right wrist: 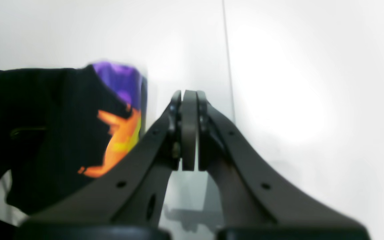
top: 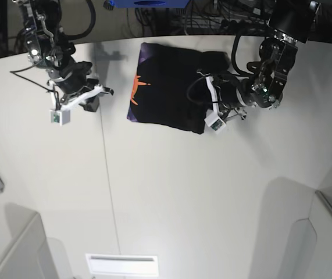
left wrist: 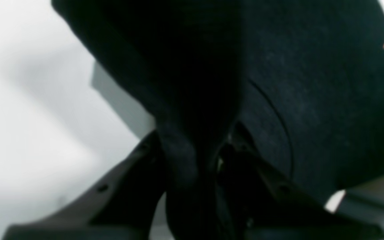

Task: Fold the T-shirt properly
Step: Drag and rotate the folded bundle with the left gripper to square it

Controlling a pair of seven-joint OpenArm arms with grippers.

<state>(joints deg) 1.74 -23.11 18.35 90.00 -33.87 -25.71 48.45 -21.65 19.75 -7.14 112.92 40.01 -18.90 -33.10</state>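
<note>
Left pincer (left wrist: pixel 208 166) clenched on a bunched edge of the black T-shirt (top: pixel 168 87), which lies partly folded at the far middle of the desk (top: pixel 171 192); right pincer (right wrist: pixel 189 130) clenched empty, well apart at left; likely mid-fold, next carry that edge across.

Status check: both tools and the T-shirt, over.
Left tool shut on the T-shirt, pinching a bunch of cloth at its edge. Right tool shut, holding nothing, off to the side. Nothing in the way.
</note>
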